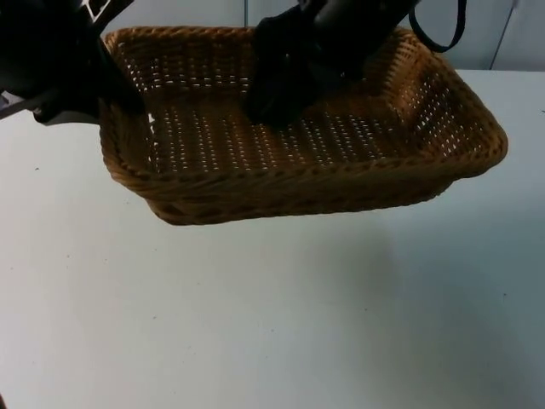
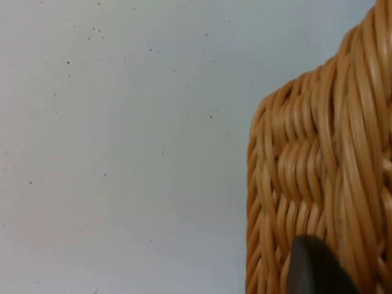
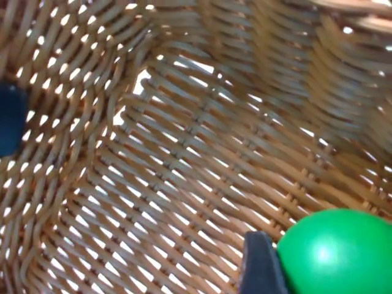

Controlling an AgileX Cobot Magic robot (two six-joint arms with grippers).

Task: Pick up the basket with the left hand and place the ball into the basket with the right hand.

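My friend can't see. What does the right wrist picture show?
A shiny green ball sits against a black fingertip of the right gripper, just above the woven floor of a brown wicker basket. Light shines through the gaps in the weave.

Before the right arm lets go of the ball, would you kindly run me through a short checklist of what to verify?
1. Basket lifted off the table: ok, its shadow lies below it.
2. Left claw at the basket's left rim: ok.
3. Right claw inside the basket: ok, woven floor lies beyond it.
4. Green ball at the right claw's fingertip: ok.
5. Ball already resting on the basket floor: cannot tell.
6. Basket level: not ok, it looks slightly tilted.
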